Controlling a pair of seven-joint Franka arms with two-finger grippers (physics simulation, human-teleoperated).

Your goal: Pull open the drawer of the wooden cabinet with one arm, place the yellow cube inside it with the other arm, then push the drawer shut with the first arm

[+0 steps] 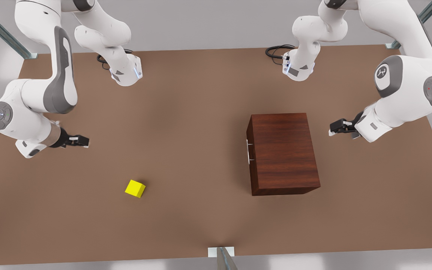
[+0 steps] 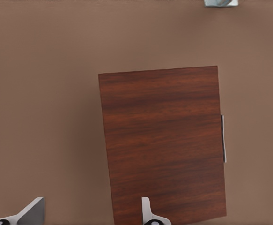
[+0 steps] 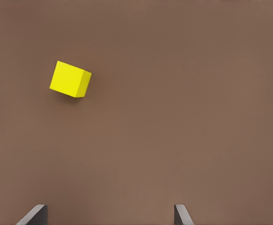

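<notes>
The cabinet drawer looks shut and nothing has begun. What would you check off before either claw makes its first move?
1. Drawer shut, handle free: ok.
2. Yellow cube alone on the table: ok.
3. Left claw open, beside the cabinet on the side away from the handle: ok.
4. Right claw open, apart from the cube: ok.
5. Left claw lined up with the handle: not ok.

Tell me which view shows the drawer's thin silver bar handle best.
The left wrist view: the thin silver bar handle runs partway along the dark reddish-brown wooden cabinet. The front view shows it smaller, on the cabinet's side facing the small yellow cube.
</notes>
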